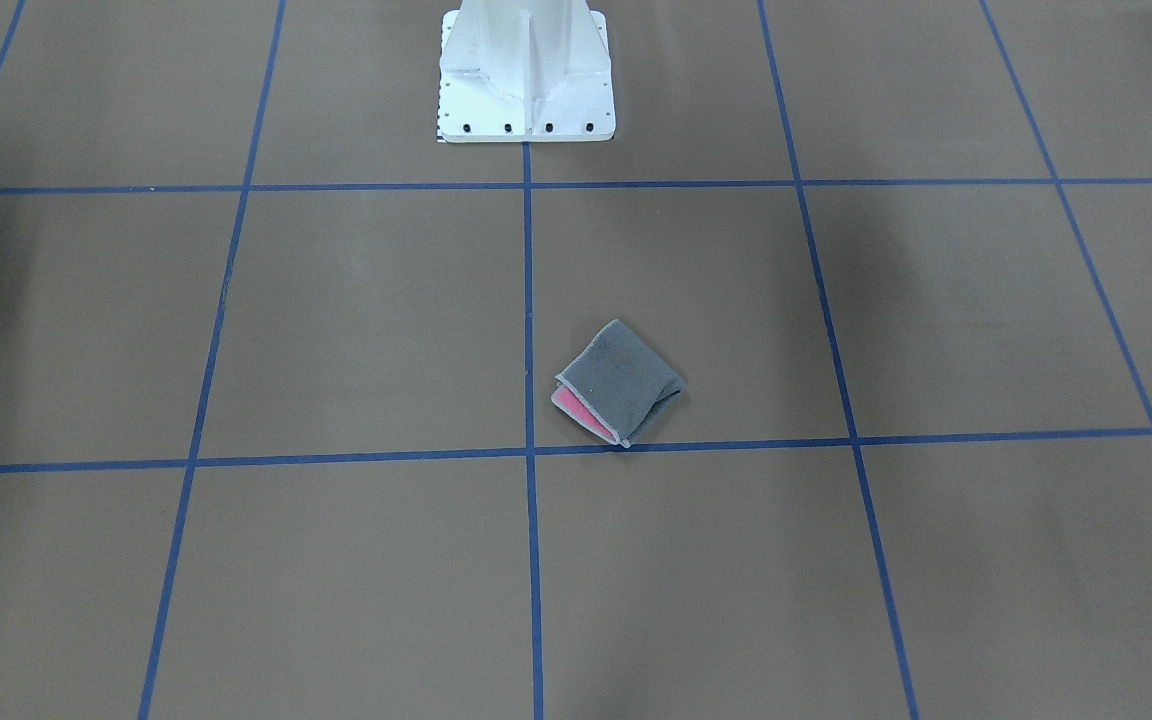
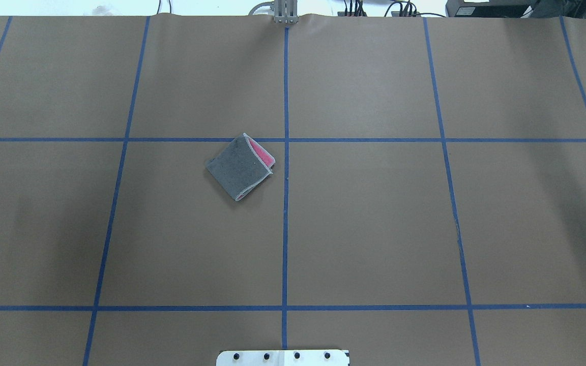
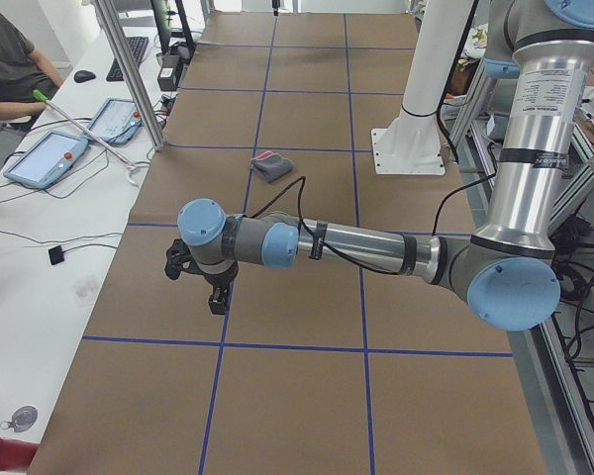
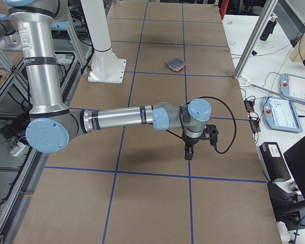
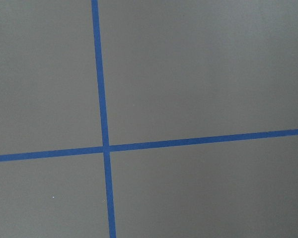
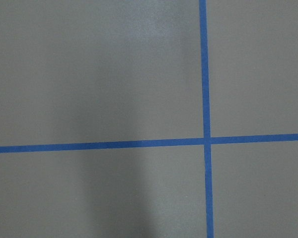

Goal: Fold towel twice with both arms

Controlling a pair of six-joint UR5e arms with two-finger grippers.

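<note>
The towel [image 2: 241, 166] lies folded into a small square on the brown table, dark grey face up, a pink strip showing at one open edge. It also shows in the front view [image 1: 618, 383], the left side view [image 3: 271, 165] and the right side view [image 4: 175, 64]. My left gripper [image 3: 218, 300] shows only in the left side view, far from the towel; it is open. My right gripper [image 4: 188, 153] shows in the right side view and at the top edge of the left side view, also far from the towel; it is open. Both wrist views show only table and blue tape.
The white pedestal base [image 1: 526, 75] stands at the robot's side of the table. Blue tape lines [image 2: 286, 203] grid the brown surface. A side bench with tablets [image 3: 45, 158] and a seated person [image 3: 10, 64] runs along the operators' side.
</note>
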